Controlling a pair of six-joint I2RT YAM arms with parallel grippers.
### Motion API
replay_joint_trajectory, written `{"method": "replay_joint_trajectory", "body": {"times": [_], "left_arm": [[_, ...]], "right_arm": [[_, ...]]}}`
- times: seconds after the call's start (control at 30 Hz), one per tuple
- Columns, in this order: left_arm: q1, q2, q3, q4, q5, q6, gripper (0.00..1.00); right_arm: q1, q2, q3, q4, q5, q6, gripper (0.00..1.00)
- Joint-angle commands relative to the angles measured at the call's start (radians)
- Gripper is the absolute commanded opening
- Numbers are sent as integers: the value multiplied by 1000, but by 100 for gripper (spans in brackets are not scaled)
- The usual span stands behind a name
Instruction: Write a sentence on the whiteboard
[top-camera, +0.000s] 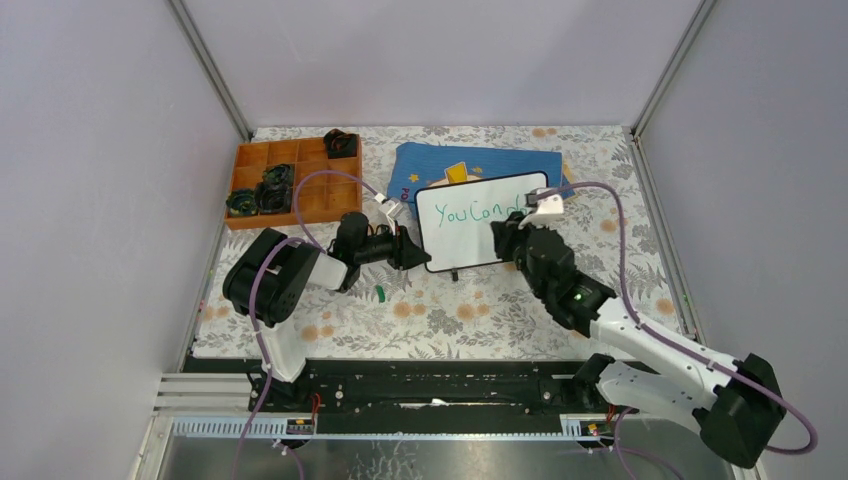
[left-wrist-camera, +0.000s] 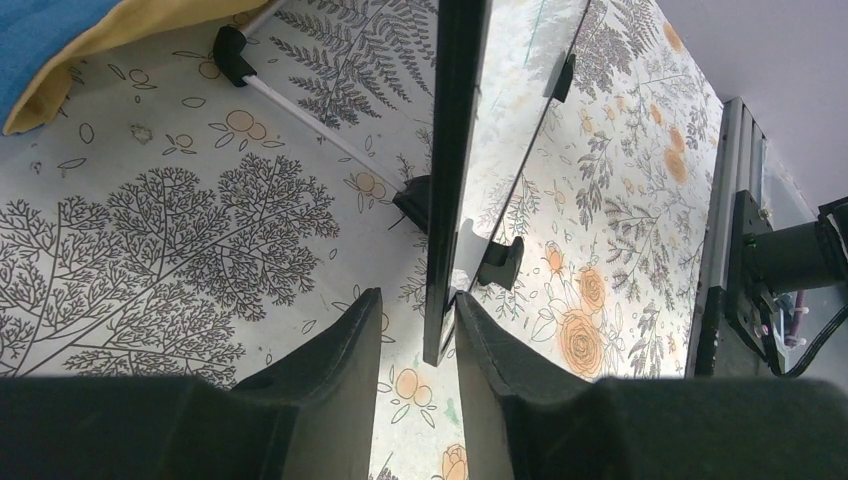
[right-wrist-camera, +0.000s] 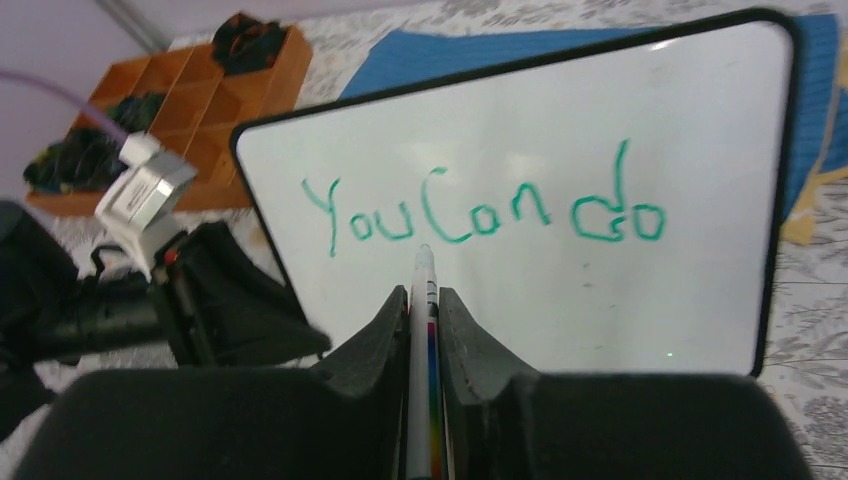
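Two hands: both are being shown at the small rectangular glossy white whiteboard with a thin black rim, one at its left edge and one before its face.
Whiteboard position: it is being propped at a tilt on black feet on the floral-patterned tabletop, with its far edge overlapping the blue cloth with yellow print.
Left hand: it is being held spread around the board's lower left corner. The finger on the glossy side is lying against the board. A strip of tabletop is showing between the other finger and the rim.
Right hand: it is being pressed together on a white marker with a rainbow-striped barrel, which is being pointed at the board.
Marker tip: it is being held just below the "C"; contact with the surface cannot be told.
Sentence: green handwritten words, "You Can do", are showing in one line across the board's upper half.
Surroundings: an orange wooden tray with square compartments is sitting at the far left, with dark objects in several compartments. A small green object is lying on the tabletop near the left hand.
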Motion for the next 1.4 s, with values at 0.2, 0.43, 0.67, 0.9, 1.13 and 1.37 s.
{"method": "replay_joint_trajectory", "body": {"times": [0.2,0.43,0.67,0.9,1.13,1.37], "left_arm": [[-1,-31,-2,-21,-42,36,40],[0,-31,2,-31,-44,38,39],[0,-27,5,-38,-43,41,33],[-1,-28,7,-49,-50,46,31],[-1,-27,10,-57,-50,48,28],[-1,-27,11,-60,-50,47,25]], "right_arm": [[189,129,-75,163,112,-68,0],[239,196,-77,249,116,-89,0],[272,247,-56,287,100,-101,0],[279,313,-24,307,118,-107,0],[280,367,11,319,136,-106,0],[280,418,48,290,200,-88,0]]}}
